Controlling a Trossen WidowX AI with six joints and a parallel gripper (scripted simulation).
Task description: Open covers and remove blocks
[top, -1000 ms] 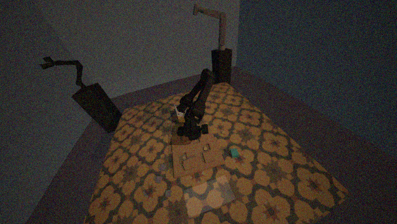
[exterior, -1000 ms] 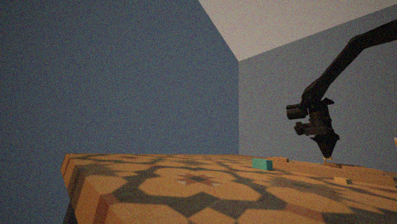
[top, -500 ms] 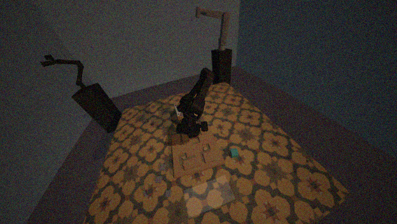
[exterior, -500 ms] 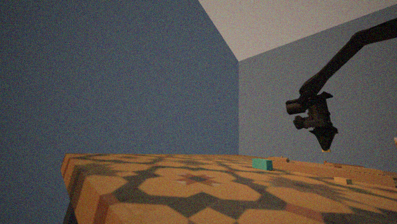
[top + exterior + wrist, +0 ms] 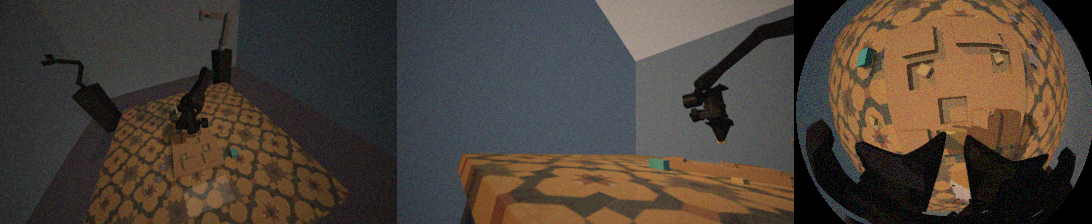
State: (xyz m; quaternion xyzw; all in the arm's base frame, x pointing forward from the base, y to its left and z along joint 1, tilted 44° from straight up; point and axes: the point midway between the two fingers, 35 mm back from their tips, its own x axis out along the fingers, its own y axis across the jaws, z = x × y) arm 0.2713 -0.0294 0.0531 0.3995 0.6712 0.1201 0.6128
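Note:
The puzzle board [image 5: 191, 170] [image 5: 702, 168] [image 5: 904, 107] lies on the patterned table. My gripper [image 5: 721, 139] [image 5: 954, 137] is shut on a small tan block [image 5: 721, 142] and holds it above the board's arm-side edge. In the wrist view, a square well [image 5: 955, 107] just beyond the fingertips looks empty. A tan block [image 5: 925, 69] sits tilted in the left well, and another tan block [image 5: 999, 58] in the right well. A teal block [image 5: 234, 153] [image 5: 658, 164] [image 5: 865, 57] and a tan block [image 5: 738, 180] [image 5: 875, 121] rest on the table beside the board. Cover edges are hard to tell from the board.
Small purplish patches [image 5: 163, 166] [image 5: 1034, 61] lie beside the board. A pale translucent rectangle [image 5: 210, 195] lies on the table in front of it. A white object [image 5: 177, 109] [image 5: 960, 191] is near the arm. Two other arms stand on dark pedestals [image 5: 98, 108] [image 5: 221, 65] behind the table.

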